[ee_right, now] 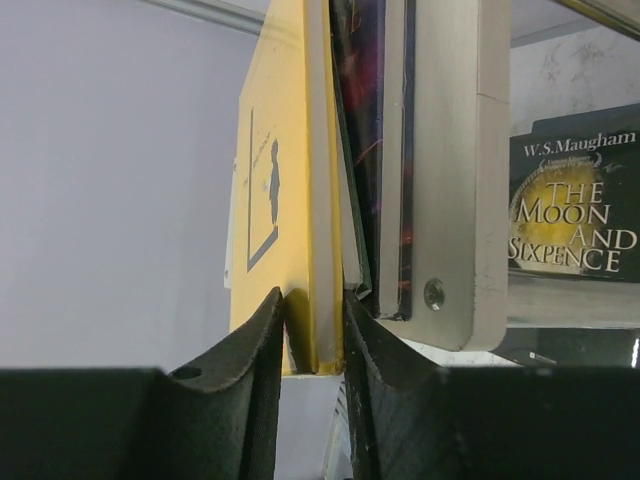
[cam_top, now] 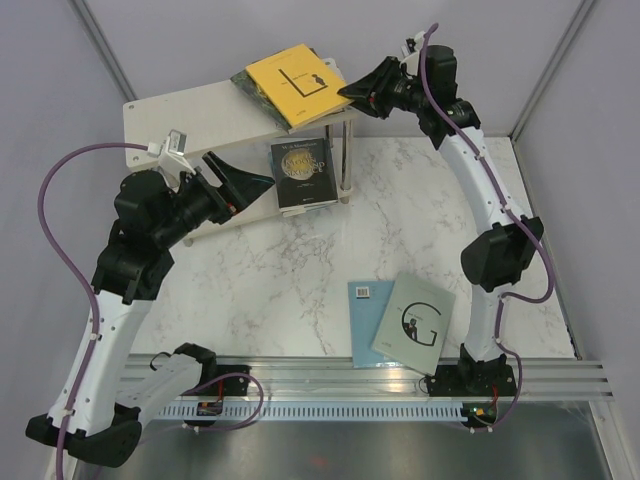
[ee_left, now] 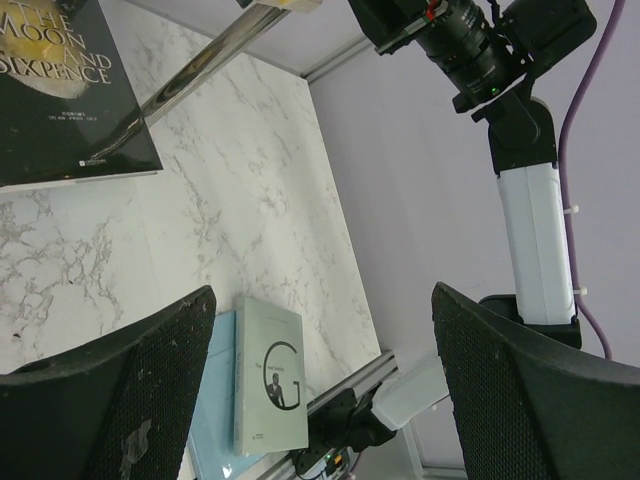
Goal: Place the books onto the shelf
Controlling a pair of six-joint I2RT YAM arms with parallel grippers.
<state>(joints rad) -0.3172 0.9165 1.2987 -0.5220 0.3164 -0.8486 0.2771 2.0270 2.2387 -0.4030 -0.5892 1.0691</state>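
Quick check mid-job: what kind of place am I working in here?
Probably a lab robot test cell, not a home. Plain grey walls box in a marble-look table with an aluminium mounting rail at its near edge. The only furniture is a small shelf.

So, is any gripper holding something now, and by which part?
The right gripper pinches the yellow book by one edge; the left gripper is open and empty.

"W.S. Maugham, The Moon and Sixpence" on dark book, large "G" on pale grey-green book
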